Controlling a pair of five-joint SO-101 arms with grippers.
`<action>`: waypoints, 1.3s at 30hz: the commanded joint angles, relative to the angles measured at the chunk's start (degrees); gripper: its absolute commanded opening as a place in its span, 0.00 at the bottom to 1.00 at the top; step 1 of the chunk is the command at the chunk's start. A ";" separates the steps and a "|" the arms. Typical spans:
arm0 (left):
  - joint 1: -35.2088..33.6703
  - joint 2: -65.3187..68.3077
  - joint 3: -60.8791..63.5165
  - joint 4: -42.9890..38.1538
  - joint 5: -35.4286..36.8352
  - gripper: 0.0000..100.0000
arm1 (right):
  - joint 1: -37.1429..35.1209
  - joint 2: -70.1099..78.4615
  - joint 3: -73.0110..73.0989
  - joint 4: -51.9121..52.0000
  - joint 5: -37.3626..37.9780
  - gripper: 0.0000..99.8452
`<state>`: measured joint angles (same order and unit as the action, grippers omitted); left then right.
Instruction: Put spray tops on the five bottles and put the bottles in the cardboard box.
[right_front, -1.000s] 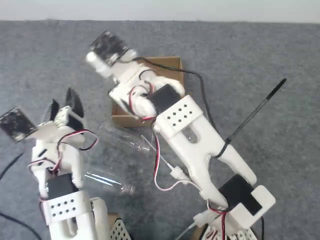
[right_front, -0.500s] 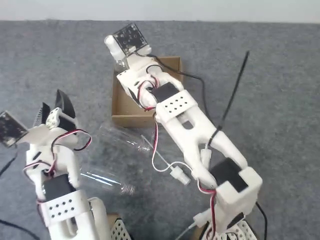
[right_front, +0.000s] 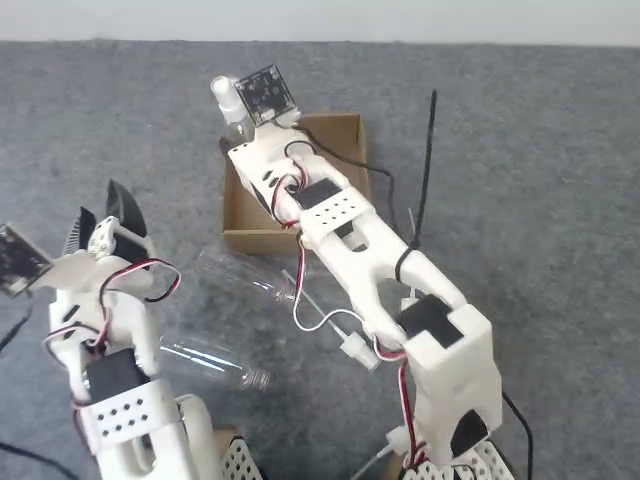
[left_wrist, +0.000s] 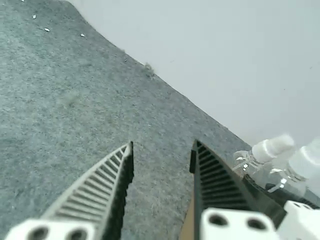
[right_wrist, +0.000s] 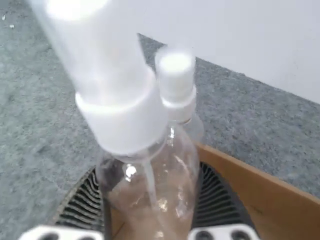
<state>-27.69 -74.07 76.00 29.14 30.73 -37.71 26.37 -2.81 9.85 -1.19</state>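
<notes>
Bottle (right_wrist: 150, 195), spray top (right_wrist: 117, 107) on, clamped in right claw (right_wrist: 150, 220) at cardboard box (right_front: 255, 240).

White printed arms (right_front: 380, 270) carry black servos (right_front: 110, 374), red-and-white wiring (right_front: 298, 290), and black ribbed pincer fingers (left_wrist: 107, 197).

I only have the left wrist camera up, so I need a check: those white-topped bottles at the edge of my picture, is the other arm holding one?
Observer: Yes. The right claw is shut on a clear spray bottle, its top already fitted, and holds it at the far corner of the cardboard box.
Operator: Okay, and are any bottles without tops lying around?
Observer: Two, on the grey mat between the arms. One uncapped bottle lies just in front of the box, and another uncapped bottle is nearer the left arm's base.
</notes>
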 joint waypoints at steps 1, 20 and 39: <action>-0.18 -0.79 -1.80 0.09 0.53 0.18 | 0.84 1.80 -0.88 -8.13 -0.70 0.01; -0.18 -0.79 2.77 -7.03 -0.97 0.18 | 0.84 8.40 -0.79 -13.93 -0.97 0.01; -0.18 -0.79 2.77 -7.12 -1.05 0.18 | 0.57 10.24 -1.14 -14.73 -11.52 0.01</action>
<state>-27.69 -74.07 79.52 24.04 30.29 -37.71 36.57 -2.81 -2.73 -12.35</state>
